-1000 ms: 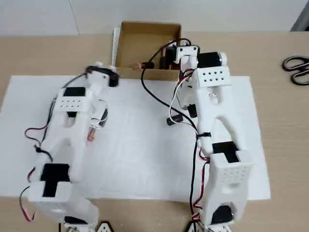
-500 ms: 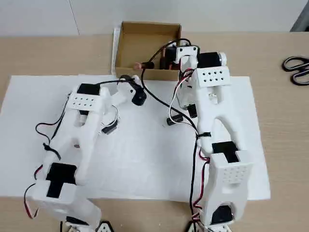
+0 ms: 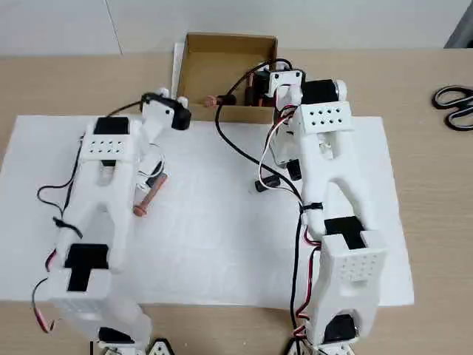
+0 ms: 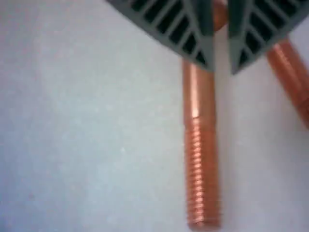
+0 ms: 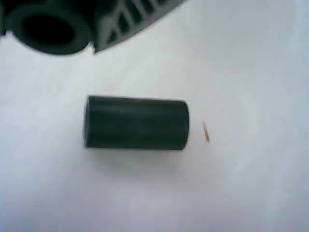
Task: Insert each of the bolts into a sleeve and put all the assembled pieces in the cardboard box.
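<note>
Cardboard box (image 3: 194,74) holds copper bolts.

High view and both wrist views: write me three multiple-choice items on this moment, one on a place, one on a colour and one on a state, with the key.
1. Where do the scissors lie?
A. in a person's hand
B. in a gripper
C. on the bare table, right of the white sheet

2. What colour is the bolt at the left gripper?
A. copper
B. black
C. blue

3. How is the sleeve at the middle of the right wrist view?
A. upright
B. on its side
C. with a bolt through it

Key: 1 C, they rest on wood past the sheet's edge. 2 A, its shank and thread are copper. 3 B, its long side lies flat on the sheet and no bolt sticks out.
</note>
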Motion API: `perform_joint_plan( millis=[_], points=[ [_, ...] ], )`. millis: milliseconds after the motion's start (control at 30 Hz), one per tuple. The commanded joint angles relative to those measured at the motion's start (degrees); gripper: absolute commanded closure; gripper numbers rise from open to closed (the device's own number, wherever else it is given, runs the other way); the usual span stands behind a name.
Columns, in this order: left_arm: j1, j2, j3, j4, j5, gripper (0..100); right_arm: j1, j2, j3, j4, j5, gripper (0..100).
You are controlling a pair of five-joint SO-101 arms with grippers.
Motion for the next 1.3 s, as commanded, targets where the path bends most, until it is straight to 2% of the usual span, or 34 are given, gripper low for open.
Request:
perform_joint_plan(
  millis=[0, 267, 767, 900, 1067, 1267],
  points=[
    [-0.35, 0.79, -1.98, -0.35, 2.46, 99, -0.04, -4.62, -2.99, 0.84, 0.53, 94.5],
    [-0.44, 4.22, -1.98, -1.58, 4.31, 94, -0.04, -4.62, -2.99, 0.84, 0.53, 94.5],
    [0.0, 13.27, -2.07, -5.01, 4.75, 94, -0.04, -4.62, -2.99, 0.84, 0.53, 94.5],
    [1.76, 12.4, -3.65, -2.73, 4.22, 100, 0.31, -4.7, -2.99, 0.75, 0.7, 94.5],
    [4.22, 5.98, -7.6, 2.46, 2.9, 99, 2.77, -6.46, -2.99, 0.4, 0.88, 94.4],
    [6.33, -1.32, -7.78, 3.34, -8.7, 99, 5.76, -18.33, -2.99, 0.75, 0.97, 94.3]
  ],
)
